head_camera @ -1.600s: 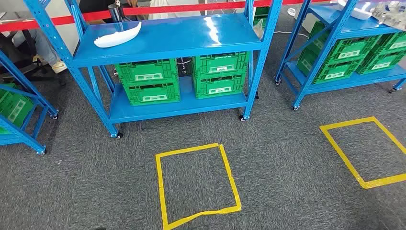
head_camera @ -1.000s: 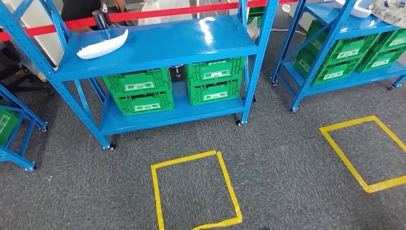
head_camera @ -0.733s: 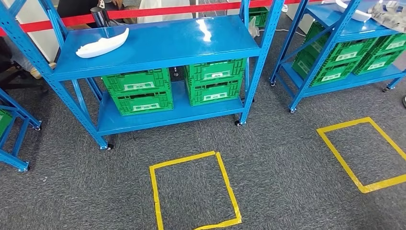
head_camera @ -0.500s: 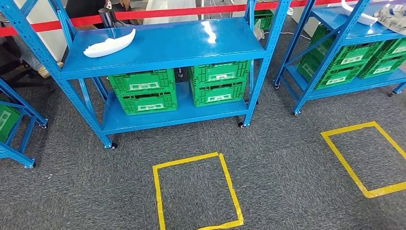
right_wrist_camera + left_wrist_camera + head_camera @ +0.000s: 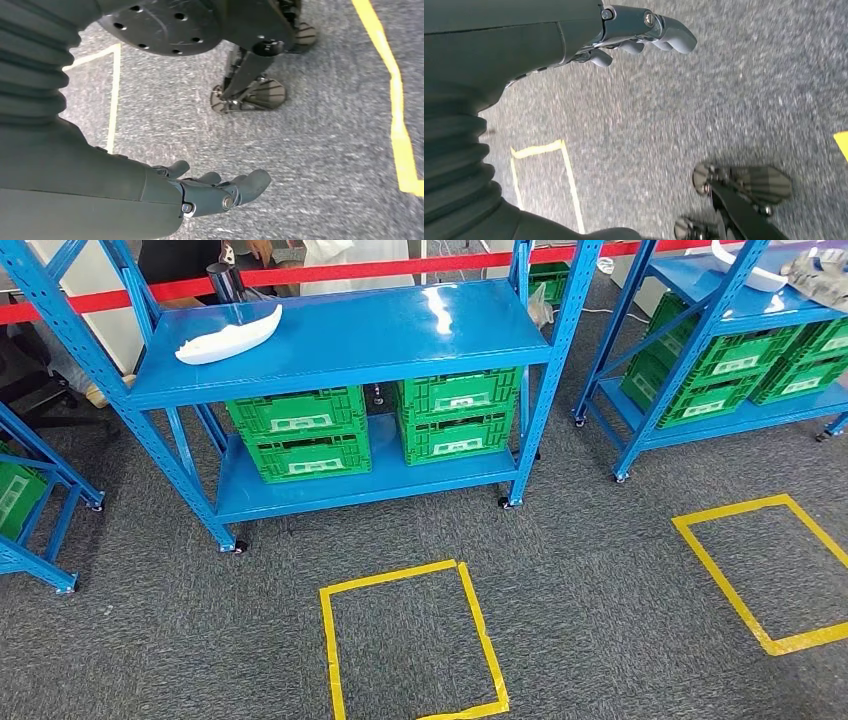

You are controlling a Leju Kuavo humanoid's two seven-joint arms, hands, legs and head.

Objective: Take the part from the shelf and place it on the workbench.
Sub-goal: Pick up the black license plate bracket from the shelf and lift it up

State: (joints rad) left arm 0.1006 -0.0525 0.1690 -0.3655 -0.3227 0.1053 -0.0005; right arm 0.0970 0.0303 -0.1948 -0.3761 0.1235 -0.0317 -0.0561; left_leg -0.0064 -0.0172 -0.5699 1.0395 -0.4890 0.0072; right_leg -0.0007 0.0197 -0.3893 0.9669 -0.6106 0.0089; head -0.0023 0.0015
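A long white curved part (image 5: 228, 335) lies on the left end of the top board of the blue shelf (image 5: 400, 330) straight ahead in the head view. My left hand (image 5: 639, 35) hangs beside my body over grey carpet, fingers loosely apart, holding nothing. My right hand (image 5: 215, 192) hangs the same way over the carpet, its fingers spread a little and empty. Both hands are far from the shelf and the part.
Several green crates (image 5: 300, 435) fill the shelf's lower board. Yellow tape squares (image 5: 410, 640) (image 5: 770, 570) mark the carpet. A second blue shelf (image 5: 720, 350) stands at the right, a third (image 5: 40, 490) at the left. Red barrier tape (image 5: 330, 272) and a person (image 5: 345, 252) are behind.
The whole picture has shifted a little as my head camera moved, and the shelf now sits slightly lower and nearer. The white part has stayed in its place on the shelf.
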